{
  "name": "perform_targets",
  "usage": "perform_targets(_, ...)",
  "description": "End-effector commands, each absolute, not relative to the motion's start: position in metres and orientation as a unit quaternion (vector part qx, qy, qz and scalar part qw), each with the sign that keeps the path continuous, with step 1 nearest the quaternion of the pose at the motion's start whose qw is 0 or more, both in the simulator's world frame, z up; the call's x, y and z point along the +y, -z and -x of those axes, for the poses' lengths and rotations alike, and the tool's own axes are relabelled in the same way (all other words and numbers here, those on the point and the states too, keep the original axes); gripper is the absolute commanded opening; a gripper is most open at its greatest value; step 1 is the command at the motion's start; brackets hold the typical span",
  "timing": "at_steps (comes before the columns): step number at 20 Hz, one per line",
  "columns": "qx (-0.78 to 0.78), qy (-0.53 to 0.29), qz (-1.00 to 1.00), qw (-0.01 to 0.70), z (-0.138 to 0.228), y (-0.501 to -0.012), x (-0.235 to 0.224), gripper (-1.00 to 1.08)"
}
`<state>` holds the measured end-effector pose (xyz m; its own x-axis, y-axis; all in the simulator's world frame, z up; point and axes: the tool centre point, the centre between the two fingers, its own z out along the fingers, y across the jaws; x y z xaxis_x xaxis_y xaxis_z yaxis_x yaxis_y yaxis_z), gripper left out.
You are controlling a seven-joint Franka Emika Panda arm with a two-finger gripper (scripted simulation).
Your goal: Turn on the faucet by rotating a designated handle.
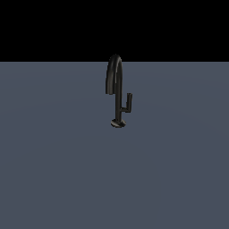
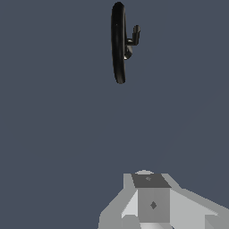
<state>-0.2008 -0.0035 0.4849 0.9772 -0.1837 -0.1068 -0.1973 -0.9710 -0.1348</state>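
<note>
The faucet (image 1: 117, 89) is a thin black tap that stands upright on the grey floor, with an arched spout, a straight stem and a round disc base. Its handle (image 1: 128, 102) is a short L-shaped lever on the stem's side toward the exterior view's right, its bar upright. The wrist view looks down on the faucet (image 2: 118, 42) from above, with the handle (image 2: 134, 36) jutting from its side. My gripper (image 2: 150, 181) shows only as grey blocks at the picture's edge, well apart from the faucet and touching nothing. The exterior view does not show it.
A flat grey floor (image 1: 53, 170) stretches all around the faucet, up to a black background behind it.
</note>
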Motion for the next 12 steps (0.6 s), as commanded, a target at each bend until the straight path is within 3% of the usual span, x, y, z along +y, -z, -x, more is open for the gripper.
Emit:
perform_targets(1,0.114,-0.062,0.987,0.089,0.186,-0.481,-0.004,-1.0)
perform_targets(12,0.195,-0.132,0.957,0.168,0.118,-0.46,-0.01,-1.0)
